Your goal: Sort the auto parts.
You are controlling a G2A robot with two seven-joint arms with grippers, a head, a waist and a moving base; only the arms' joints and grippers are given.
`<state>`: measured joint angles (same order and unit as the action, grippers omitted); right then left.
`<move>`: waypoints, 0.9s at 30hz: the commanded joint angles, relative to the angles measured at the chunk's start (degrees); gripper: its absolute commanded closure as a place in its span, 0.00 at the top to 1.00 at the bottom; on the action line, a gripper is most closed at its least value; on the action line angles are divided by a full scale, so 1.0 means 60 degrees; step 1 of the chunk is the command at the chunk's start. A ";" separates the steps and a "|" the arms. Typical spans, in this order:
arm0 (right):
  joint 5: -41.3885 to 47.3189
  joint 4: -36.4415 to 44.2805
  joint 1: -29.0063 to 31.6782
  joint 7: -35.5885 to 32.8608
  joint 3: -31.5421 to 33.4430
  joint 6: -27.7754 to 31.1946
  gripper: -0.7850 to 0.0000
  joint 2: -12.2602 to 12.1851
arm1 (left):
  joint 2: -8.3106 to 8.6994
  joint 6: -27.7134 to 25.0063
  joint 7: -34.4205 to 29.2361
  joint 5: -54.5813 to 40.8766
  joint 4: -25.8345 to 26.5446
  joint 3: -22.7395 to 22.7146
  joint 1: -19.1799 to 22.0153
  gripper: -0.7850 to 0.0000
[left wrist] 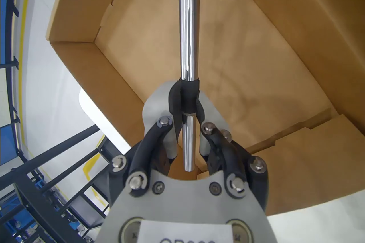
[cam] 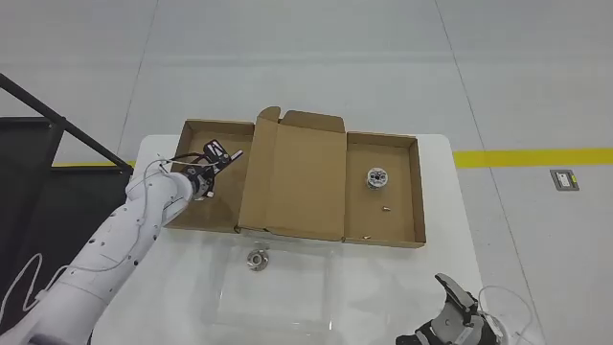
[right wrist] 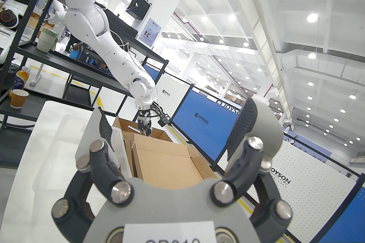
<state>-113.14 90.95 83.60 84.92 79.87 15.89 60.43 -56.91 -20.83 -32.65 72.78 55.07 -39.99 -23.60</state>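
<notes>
The white table (cam: 450, 249) carried a brown cardboard box (cam: 383, 220) along its far edge, with a compartment at each end and a flap folded across the middle. A clear plastic tray (cam: 278, 297) lay at the near edge. The left hand (left wrist: 185, 113) was clamped on a polished steel rod (left wrist: 188, 13) over the compartment by the far left corner. Its floor looked bare, but walls and the flap hemmed it in. I judged the rod should go down level, along the compartment's length, and be let go low so it could not roll. The right hand (right wrist: 176, 124) hung with its fingers apart by the near right corner. A round metal bearing (cam: 257, 260) lay in the tray, and a small round metal part (cam: 377, 177) sat in the right compartment.
</notes>
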 commanded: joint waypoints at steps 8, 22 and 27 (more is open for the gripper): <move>-0.0001 0.0000 0.0000 0.0001 0.0000 0.0001 1.00 0.0000 | -0.0227 -0.0124 0.0522 -0.0055 -0.0615 -0.0134 0.0284 0.96; -0.0001 0.0000 0.0000 0.0001 0.0000 0.0001 1.00 0.0000 | 0.1039 -0.1699 0.0982 0.1026 0.4435 -0.2563 -0.2208 1.00; -0.0001 0.0000 0.0000 0.0001 0.0000 0.0001 1.00 0.0000 | 0.1664 -0.2380 0.0329 0.1471 0.7572 -0.4218 -0.4393 1.00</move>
<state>-113.14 90.95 83.60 84.92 79.87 15.89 60.43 -47.63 -34.31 -29.90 81.22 95.60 -62.85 -46.42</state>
